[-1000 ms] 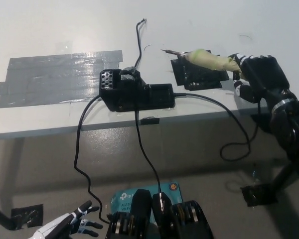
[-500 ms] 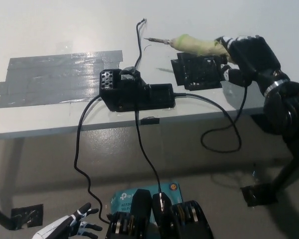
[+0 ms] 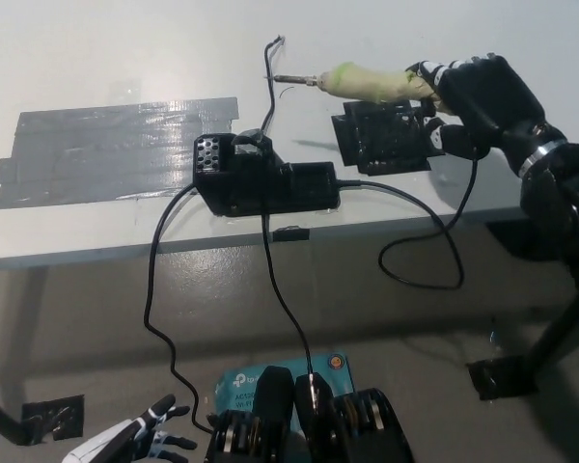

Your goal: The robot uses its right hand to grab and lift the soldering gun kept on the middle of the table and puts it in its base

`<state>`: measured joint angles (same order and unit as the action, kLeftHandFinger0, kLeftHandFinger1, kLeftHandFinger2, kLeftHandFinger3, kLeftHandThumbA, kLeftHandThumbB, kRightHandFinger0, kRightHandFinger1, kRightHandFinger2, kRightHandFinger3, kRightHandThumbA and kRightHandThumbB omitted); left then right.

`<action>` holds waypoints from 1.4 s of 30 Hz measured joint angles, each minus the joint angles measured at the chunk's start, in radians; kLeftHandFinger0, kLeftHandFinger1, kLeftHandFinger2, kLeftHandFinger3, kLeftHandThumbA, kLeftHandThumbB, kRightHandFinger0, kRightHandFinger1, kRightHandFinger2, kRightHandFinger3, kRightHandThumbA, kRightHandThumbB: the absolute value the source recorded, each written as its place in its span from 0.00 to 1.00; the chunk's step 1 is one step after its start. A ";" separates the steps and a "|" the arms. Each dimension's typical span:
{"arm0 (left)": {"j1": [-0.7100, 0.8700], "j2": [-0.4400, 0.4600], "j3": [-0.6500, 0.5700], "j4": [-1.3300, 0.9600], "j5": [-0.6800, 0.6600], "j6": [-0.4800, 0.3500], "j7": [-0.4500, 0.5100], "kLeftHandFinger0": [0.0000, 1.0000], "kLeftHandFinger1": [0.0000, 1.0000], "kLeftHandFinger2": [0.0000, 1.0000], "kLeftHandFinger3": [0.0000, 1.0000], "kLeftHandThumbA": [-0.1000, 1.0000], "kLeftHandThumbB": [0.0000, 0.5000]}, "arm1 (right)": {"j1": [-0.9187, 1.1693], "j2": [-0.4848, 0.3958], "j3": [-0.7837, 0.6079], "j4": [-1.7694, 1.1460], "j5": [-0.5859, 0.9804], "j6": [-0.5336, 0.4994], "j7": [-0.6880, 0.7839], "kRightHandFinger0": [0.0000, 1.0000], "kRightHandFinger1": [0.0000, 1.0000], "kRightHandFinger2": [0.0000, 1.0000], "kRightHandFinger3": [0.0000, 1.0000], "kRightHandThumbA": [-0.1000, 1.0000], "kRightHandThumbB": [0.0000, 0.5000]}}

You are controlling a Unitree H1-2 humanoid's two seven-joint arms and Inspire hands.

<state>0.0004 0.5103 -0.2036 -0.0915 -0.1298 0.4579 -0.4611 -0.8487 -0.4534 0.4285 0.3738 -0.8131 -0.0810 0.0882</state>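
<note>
My black right hand (image 3: pixel 478 96) is shut on the soldering gun (image 3: pixel 367 83), a pale green handle with a thin metal tip pointing left. It hangs in the air above the table (image 3: pixel 125 58), over a black tape patch (image 3: pixel 381 140). Its black cable (image 3: pixel 434 241) loops down off the table's front edge. The black base (image 3: pixel 261 178) sits at the table's middle front, below the gun's tip. My white left hand (image 3: pixel 130 439) rests low at the bottom left, fingers apart, holding nothing.
A wide strip of grey tape (image 3: pixel 106 145) covers the table's left part. Black cables (image 3: pixel 159 318) hang from the base toward the floor. A teal device (image 3: pixel 270 381) lies on the floor below.
My right hand has carried the soldering gun up and to the left; its tip now lies farther left, nearer the base. The cable loop followed.
</note>
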 measured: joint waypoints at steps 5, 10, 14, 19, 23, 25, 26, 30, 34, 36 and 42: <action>0.002 0.000 0.001 0.000 0.000 0.000 0.000 1.00 0.72 0.78 1.00 1.00 1.00 | 0.006 -0.029 -0.004 -0.010 0.006 -0.057 0.004 0.00 0.00 0.41 0.04 0.00 0.61; 0.002 0.001 0.001 0.000 0.001 0.000 0.000 1.00 0.77 0.77 1.00 1.00 1.00 | 0.010 -0.042 -0.012 -0.011 0.009 -0.103 0.003 0.00 0.00 0.32 0.05 0.00 0.48; 0.002 0.001 0.002 0.000 0.001 0.000 0.000 1.00 0.75 0.77 1.00 1.00 0.98 | 0.010 -0.042 -0.016 -0.009 0.013 -0.138 0.003 0.00 0.02 0.34 0.07 0.00 0.49; 0.002 0.002 0.001 0.000 0.001 0.000 0.000 1.00 0.75 0.79 1.00 1.00 1.00 | 0.009 -0.041 -0.018 -0.006 0.016 -0.171 0.005 0.00 0.01 0.32 0.09 0.00 0.40; 0.000 0.005 0.000 0.000 0.002 0.000 0.000 1.00 0.77 0.79 1.00 1.00 0.99 | 0.009 -0.041 -0.019 0.000 0.018 -0.187 0.008 0.00 0.01 0.35 0.11 0.00 0.50; -0.002 0.005 0.000 0.000 0.001 0.000 0.000 1.00 0.77 0.78 1.00 1.00 0.99 | 0.009 -0.041 -0.019 0.007 0.018 -0.195 0.009 0.00 0.00 0.37 0.09 0.00 0.43; -0.003 0.005 0.000 0.000 0.002 0.000 0.000 1.00 0.76 0.77 1.00 1.00 0.98 | 0.009 -0.041 -0.019 0.012 0.018 -0.199 0.009 0.00 0.00 0.37 0.08 0.00 0.44; -0.006 0.005 0.000 0.000 0.001 0.000 0.000 1.00 0.75 0.77 1.00 1.00 0.96 | 0.009 -0.041 -0.019 0.029 0.016 -0.212 0.009 0.00 0.01 0.41 0.06 0.00 0.41; -0.009 0.005 -0.001 0.000 0.001 0.000 0.000 1.00 0.75 0.78 1.00 1.00 0.99 | 0.009 -0.041 -0.017 0.039 0.008 -0.214 0.012 0.00 0.00 0.38 0.16 0.00 0.41; -0.011 0.005 -0.002 0.000 0.001 0.000 0.000 1.00 0.76 0.79 1.00 1.00 1.00 | 0.009 -0.041 -0.015 0.039 0.003 -0.212 0.016 0.00 0.00 0.30 0.30 0.00 0.46; -0.015 0.005 -0.004 0.000 0.002 0.000 0.000 1.00 0.72 0.74 1.00 1.00 0.99 | 0.009 -0.041 -0.014 0.049 -0.023 -0.210 0.019 0.00 0.00 0.28 0.12 0.00 0.28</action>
<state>-0.0146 0.5149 -0.2076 -0.0915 -0.1278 0.4579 -0.4612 -0.8399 -0.4948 0.4147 0.4229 -0.8364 -0.2915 0.1077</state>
